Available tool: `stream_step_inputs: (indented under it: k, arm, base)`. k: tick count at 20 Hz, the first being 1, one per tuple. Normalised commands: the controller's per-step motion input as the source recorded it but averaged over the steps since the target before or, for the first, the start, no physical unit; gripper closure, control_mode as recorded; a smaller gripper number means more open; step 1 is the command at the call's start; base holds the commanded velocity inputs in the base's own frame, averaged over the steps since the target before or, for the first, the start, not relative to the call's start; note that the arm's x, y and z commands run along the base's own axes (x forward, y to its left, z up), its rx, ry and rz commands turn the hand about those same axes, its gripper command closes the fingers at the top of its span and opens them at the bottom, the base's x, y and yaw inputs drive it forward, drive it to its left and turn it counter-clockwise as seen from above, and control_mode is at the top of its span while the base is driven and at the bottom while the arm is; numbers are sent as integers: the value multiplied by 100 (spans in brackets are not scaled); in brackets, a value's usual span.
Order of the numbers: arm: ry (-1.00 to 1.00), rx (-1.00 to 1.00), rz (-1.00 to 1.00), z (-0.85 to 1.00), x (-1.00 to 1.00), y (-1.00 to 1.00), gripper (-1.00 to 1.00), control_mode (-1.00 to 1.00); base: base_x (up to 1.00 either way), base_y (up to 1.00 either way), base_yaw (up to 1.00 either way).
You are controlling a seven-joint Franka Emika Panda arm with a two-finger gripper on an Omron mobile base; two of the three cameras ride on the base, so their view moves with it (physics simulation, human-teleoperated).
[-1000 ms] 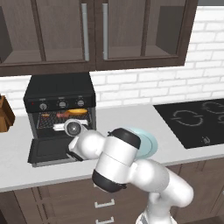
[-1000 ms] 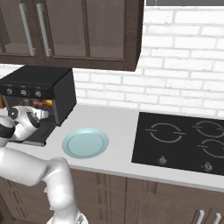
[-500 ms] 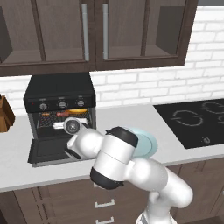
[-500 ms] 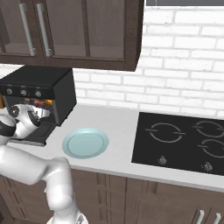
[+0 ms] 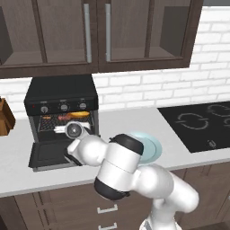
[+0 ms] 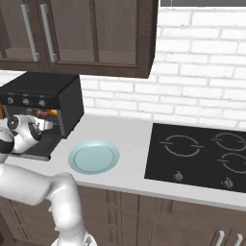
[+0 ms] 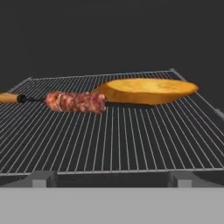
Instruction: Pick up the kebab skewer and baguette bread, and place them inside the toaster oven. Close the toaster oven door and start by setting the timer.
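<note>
With the kebab skewer (image 7: pixel 75 102) and baguette bread (image 7: pixel 146 90) lying on the toaster oven (image 5: pixel 62 96) rack, your gripper (image 5: pixel 73 130), wide open and empty, sits above the dropped toaster oven door (image 5: pixel 50 154), whose hinge runs crosswise below.

toaster oven (image 5: pixel 61 96): on counter (image 5: pixel 126 123), door (image 5: pixel 50 154) down flat | baguette bread (image 5: pixel 80 114) + kebab skewer (image 5: pixel 64 117) on rack | arm wrist at opening | plate (image 5: pixel 152 146) right of arm
</note>
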Motion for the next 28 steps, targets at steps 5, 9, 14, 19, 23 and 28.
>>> stream_step_inputs:
  k: [5, 9, 14, 19, 23, 28]
  arm:
    - [0, 0, 0, 10, -75, 0, -100, -100]
    - [0, 0, 0, 16, -72, 1, -100, -100]
    - [0, 0, 0, 21, -64, 8, -100, -100]
    - [4, 0, 0, 23, -51, 17, -100, -100]
    - [7, 0, 0, 11, -62, 28, -100, -100]
    - [11, 0, 0, 0, -70, 28, -100, -100]
  base:
    - [0, 0, 0]
    - [0, 0, 0]
    - [0, 0, 0]
    - [0, 0, 0]
    - [0, 0, 0]
    - [0, 0, 0]
